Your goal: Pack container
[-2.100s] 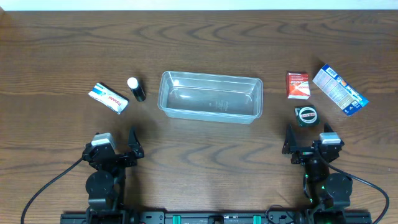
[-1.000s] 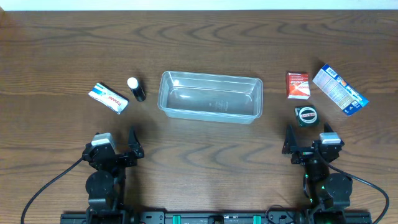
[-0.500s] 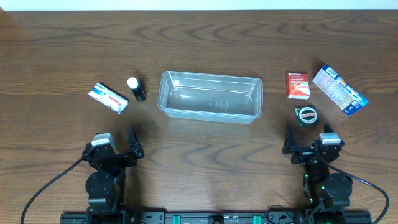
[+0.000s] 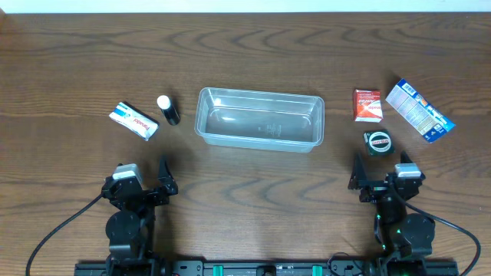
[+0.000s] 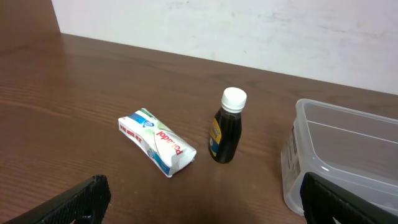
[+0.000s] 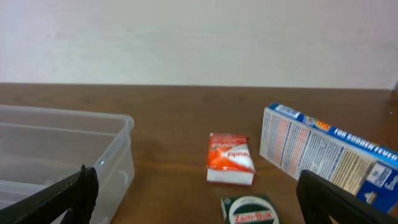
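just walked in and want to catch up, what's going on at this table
Nothing is being handled right now. The left end effector and right end effector are open and hold nothing, well short of the items. The container in the middle is empty. A white packet and a bottle lie to its left; a red packet, a tin and a blue box lie to its right. Packing has not started.

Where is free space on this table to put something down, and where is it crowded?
The widest bare patch is the table in front of the container, toward the near edge. The strip behind it is free. The right is crowded: red packet, green tin and blue box lie close. The white packet and dark bottle sit at the left.
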Available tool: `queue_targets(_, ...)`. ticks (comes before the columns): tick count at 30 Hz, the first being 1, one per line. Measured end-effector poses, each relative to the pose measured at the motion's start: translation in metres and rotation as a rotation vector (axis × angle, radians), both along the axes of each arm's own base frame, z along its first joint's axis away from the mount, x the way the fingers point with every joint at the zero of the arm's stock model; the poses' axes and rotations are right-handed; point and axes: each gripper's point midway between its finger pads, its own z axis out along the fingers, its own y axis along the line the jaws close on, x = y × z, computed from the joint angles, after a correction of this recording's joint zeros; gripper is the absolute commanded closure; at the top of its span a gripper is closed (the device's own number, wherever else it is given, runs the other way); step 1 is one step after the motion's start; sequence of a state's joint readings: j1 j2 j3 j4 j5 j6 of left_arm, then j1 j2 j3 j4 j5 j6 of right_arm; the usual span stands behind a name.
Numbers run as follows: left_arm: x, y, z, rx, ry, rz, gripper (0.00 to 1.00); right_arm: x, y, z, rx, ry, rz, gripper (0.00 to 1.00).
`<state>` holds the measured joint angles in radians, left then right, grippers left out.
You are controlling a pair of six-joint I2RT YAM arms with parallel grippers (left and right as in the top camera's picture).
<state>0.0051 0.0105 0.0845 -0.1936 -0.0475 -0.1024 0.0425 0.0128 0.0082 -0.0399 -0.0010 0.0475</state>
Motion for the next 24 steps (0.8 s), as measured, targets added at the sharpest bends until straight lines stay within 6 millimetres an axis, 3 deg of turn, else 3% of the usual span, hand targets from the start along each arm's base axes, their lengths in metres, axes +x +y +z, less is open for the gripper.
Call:
queue_targets(5, 0.0, 0.0, 0.0, 0.0, 0.0, 0.0, 0.02, -0.001, 0.003, 0.024, -0.017, -0.09, 0.019, 0.01)
queue_targets(8, 0.0, 0.0, 0.0, 0.0, 0.0, 0.0, 0.02, -0.001, 0.002, 0.03, -0.038, -0.042, 0.014, 0.01)
queue_targets(12, 0.0, 0.0, 0.0, 0.0, 0.0, 0.0, 0.02, 0.008, -0.004, 0.066, -0.075, 0.079, -0.012, 0.01)
queue_targets(15, 0.0, -0.001, 0.0, -0.001, 0.0, -0.003, 0.02, 0.028, -0.013, 0.097, -0.098, 0.185, -0.04, 0.01)
queue_targets(18, 0.0, -0.001, 0.0, -0.001, 0.0, -0.003, 0.02, 0.065, -0.023, 0.121, -0.112, 0.34, -0.065, 0.01)
queue_targets(21, 0.0, -0.001, 0.0, -0.001, 0.0, -0.003, 0.02, 0.096, -0.023, 0.131, -0.114, 0.429, -0.056, 0.01)
queue_targets(24, 0.0, -0.001, 0.0, -0.001, 0.0, -0.003, 0.02, 0.125, -0.023, 0.126, -0.113, 0.518, -0.046, 0.01)
